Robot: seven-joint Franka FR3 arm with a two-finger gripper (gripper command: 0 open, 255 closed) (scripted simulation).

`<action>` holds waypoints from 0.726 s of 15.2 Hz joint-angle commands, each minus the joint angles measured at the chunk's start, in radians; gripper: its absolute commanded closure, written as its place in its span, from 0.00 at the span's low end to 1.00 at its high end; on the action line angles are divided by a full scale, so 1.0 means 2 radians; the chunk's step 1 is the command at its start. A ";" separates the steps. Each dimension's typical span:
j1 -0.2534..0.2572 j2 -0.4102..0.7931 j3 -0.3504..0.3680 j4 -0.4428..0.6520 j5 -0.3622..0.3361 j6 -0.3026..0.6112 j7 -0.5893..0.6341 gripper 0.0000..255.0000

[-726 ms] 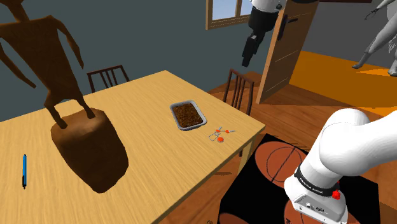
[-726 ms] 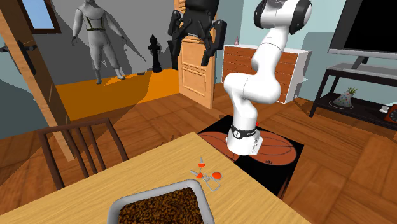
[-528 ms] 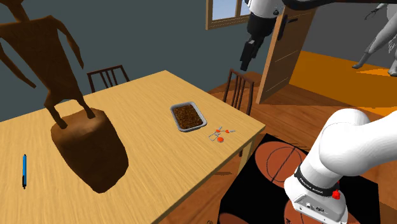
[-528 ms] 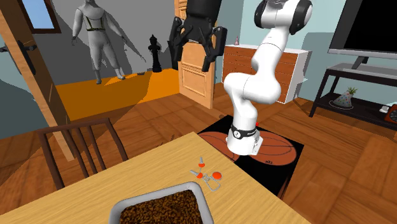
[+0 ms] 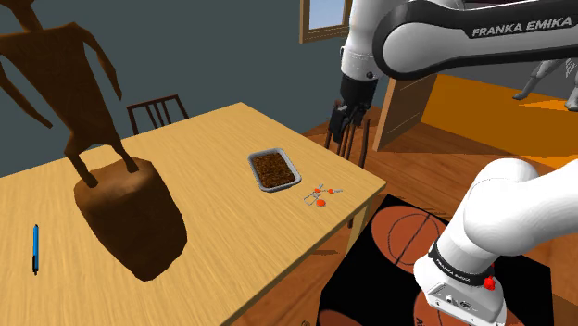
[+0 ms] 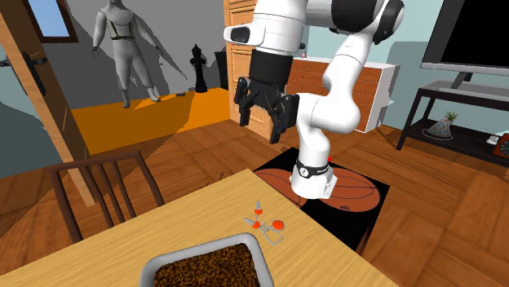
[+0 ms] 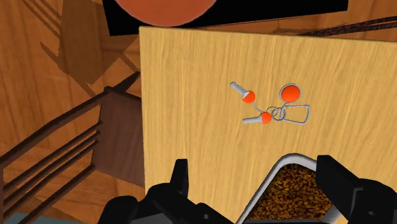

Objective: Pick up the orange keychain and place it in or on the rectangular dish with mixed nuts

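Gripper (image 6: 260, 122) hung in air w/ fingers spread wide, nothing btwn them, well above the table (image 5: 213, 231) edge. Wrist view looked straight down. The gripper (image 7: 257, 175) had the orange keychain (image 7: 266, 117) ahead of its fingertips, flat on the wood. A corner of the nut dish (image 7: 273, 170) showed btwn the fingers, far below & untouched. A chair (image 7: 95, 146) sat off to one side, pushed to the table edge.

Shoulder view alone gave the rest of the tabletop. There the gripper (image 5: 345, 125) was beyond the far edge. The dish (image 5: 274, 188) & keychain (image 5: 320, 194) lay near each other but apart. A big brown figure sculpture (image 5: 120, 213) & a blue pen (image 5: 36, 248) were well away from the tool.

2nd ext view added the room behind: grey mannequin (image 6: 122, 49), TV (image 6: 473, 37), basketball rug (image 6: 359, 183) under the stand. The keychain (image 6: 265, 225) lay below the gripper, near the dish (image 6: 151, 265).
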 commanded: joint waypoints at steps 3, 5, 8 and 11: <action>-0.003 0.017 0.023 -0.042 0.028 0.042 0.061 0.00; -0.003 0.033 0.036 -0.059 0.043 0.067 0.091 0.00; -0.003 0.063 0.057 -0.079 0.067 0.106 0.136 0.00; -0.002 0.101 0.079 -0.094 0.090 0.150 0.180 0.00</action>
